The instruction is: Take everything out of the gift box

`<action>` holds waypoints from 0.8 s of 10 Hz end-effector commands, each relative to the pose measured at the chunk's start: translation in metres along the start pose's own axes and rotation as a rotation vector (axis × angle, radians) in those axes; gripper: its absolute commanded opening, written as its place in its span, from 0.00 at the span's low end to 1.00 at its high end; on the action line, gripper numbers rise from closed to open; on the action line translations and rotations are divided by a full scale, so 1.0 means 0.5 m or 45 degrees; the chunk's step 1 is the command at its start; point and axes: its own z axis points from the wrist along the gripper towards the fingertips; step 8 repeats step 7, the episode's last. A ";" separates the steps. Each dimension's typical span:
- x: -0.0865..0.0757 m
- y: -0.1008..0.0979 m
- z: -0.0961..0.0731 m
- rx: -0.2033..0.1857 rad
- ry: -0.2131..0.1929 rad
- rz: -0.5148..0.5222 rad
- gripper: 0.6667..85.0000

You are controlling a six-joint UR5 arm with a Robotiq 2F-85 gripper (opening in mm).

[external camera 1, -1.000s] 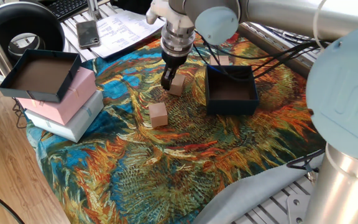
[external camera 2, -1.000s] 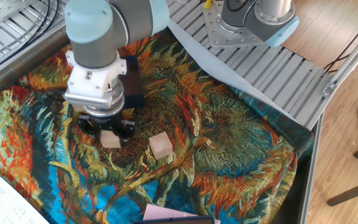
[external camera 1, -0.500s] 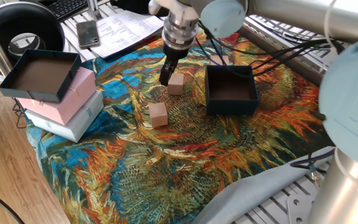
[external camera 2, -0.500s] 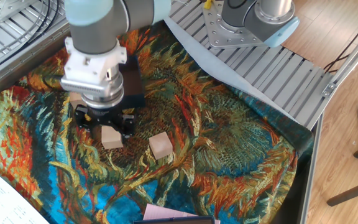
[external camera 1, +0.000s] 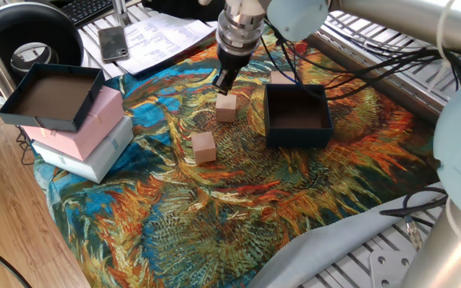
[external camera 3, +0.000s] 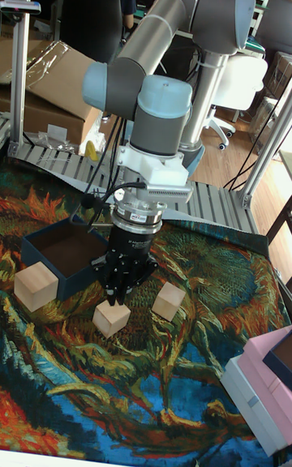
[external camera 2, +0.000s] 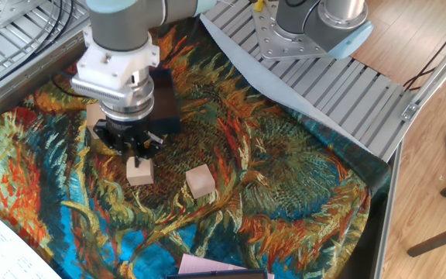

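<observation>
Apparently the job is all but finished: the small square dark navy cardboard gift box [external camera 1: 298, 117] stands upright on the patterned sunflower cloth [external camera 1: 238, 200], and its brown floor, as far as the two fixed views and the tall view reveal it, shows bare. All three pale tan wooden cubes lie outside it on the cloth. One cube [external camera 1: 226, 107] sits directly under the two-finger gripper [external camera 1: 224, 80], a second cube [external camera 1: 204, 147] lies a little nearer the front edge, and a third cube [external camera 1: 282, 78] rests just beside the box's far wall (partly hidden behind cables in one fixed view, plainer in the tall view at the box's outer corner). The gripper hangs just above the first cube with its fingers closed and nothing between them; in the other fixed view the fingertips stand clear of the cube's top, so the block appears to rest on the cloth by itself. What remains, by my reading, is only for the arm to lift clear, since no further item shows inside the box, though the near wall hides a strip of the floor in one fixed view. Off to the side, a shallow dark lid [external camera 1: 50, 96] rests on a stack of pink and white boxes [external camera 1: 86, 132], well apart from the work.
</observation>
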 end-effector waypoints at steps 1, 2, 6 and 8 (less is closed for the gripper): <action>-0.016 0.000 -0.005 -0.004 -0.042 0.101 0.02; 0.007 0.008 -0.009 -0.023 0.009 0.109 0.02; 0.024 0.012 -0.022 -0.026 0.035 0.143 0.02; 0.015 0.031 -0.017 -0.078 0.021 0.161 0.02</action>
